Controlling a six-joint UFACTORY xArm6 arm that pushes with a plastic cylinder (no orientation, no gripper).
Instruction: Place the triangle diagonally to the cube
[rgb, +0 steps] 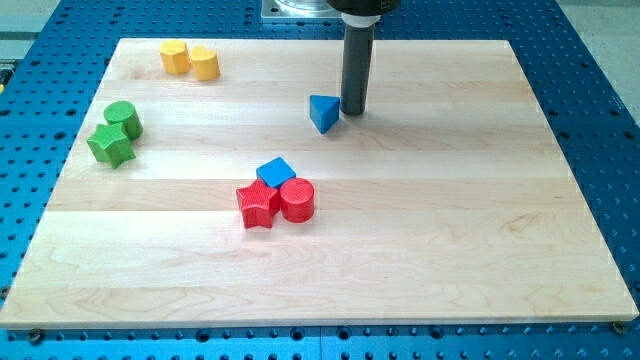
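A blue triangle block (323, 112) lies on the wooden board, above the middle. My tip (352, 111) stands just to the triangle's right, touching it or nearly so. A blue cube (275, 172) lies below and to the left of the triangle, near the board's centre. It touches a red star-shaped block (259, 205) and a red cylinder (297, 200) just below it.
Two yellow blocks (189, 59) sit together at the top left. A green cylinder (123, 118) and a green star-shaped block (110, 145) sit at the left edge. The wooden board (450, 200) rests on a blue perforated table (600, 80).
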